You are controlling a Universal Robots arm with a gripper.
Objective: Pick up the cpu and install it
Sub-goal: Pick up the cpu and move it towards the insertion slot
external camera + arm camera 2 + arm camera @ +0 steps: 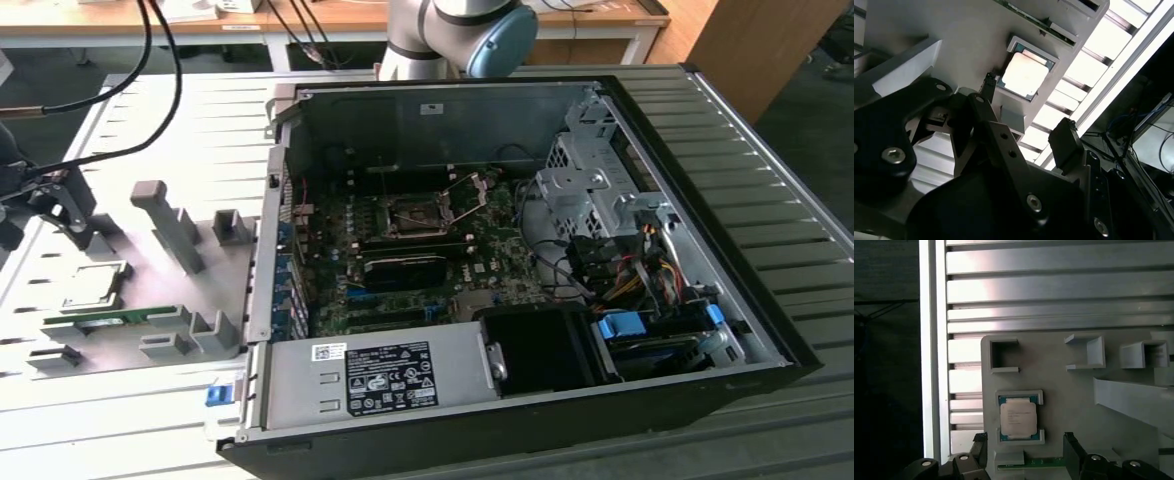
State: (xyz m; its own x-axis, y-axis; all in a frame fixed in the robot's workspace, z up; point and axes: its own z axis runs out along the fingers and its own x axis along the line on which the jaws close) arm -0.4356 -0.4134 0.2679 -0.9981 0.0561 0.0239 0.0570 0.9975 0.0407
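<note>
The cpu (94,283) is a small square chip with a silver-grey top. It lies flat in a shallow recess of the grey fixture plate (147,270), at the exterior view's left. My gripper (67,215) hangs above the plate, just behind the chip. In both wrist views the cpu (1018,418) (1025,75) lies beyond the black fingertips (1070,445), close to the line between them. The gripper (1025,442) (1027,109) is open, holding nothing and clear of the chip. The motherboard socket (411,215) sits inside the open computer case, its metal frame raised.
A green memory stick (114,318) (1029,462) lies in a slot on the plate beside the chip. Upright grey holders (167,225) stand on the plate. The open case (534,250), with its cables and drive cage, fills the exterior view's right. Ribbed aluminium table (1054,290) surrounds the plate.
</note>
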